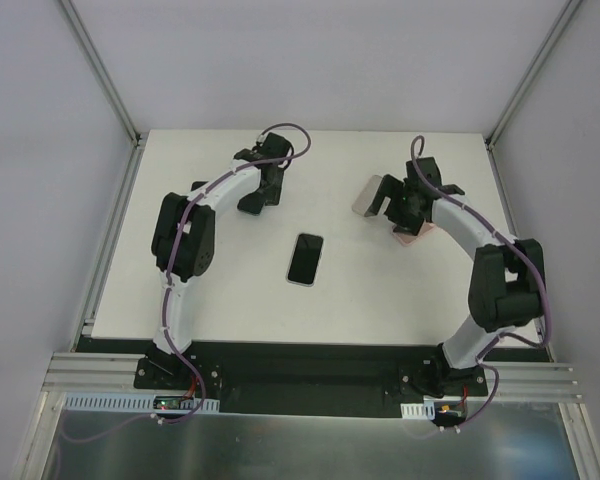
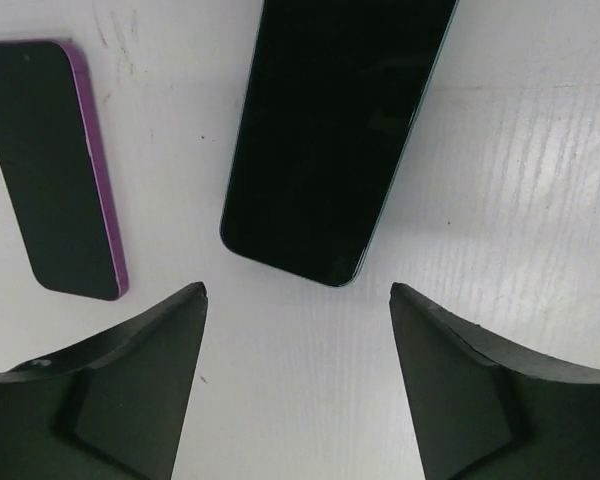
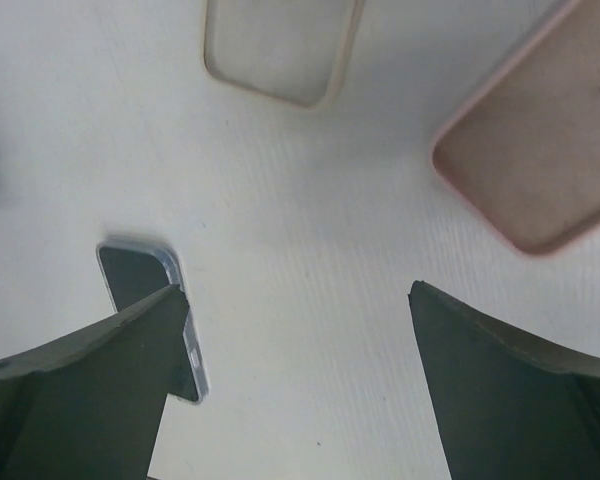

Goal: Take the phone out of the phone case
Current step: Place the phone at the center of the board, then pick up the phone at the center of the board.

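A black phone in a clear case (image 1: 305, 259) lies flat at the table's middle, between the arms. In the right wrist view (image 3: 140, 275) its corner shows, partly behind my left finger. My right gripper (image 3: 298, 288) is open and empty, hovering over bare table to the phone's right (image 1: 398, 212). My left gripper (image 2: 298, 290) is open and empty, hovering just short of a dark phone with a teal edge (image 2: 335, 130). A phone with a purple rim (image 2: 55, 170) lies to that phone's left. My left gripper is at the far left-centre of the top view (image 1: 258, 200).
An empty clear case (image 3: 280, 45) and an empty pink case (image 3: 540, 150) lie beyond my right gripper. In the top view the clear case (image 1: 368, 195) and pink case (image 1: 418, 233) sit by the right wrist. The table's (image 1: 380, 300) near edge is bare white.
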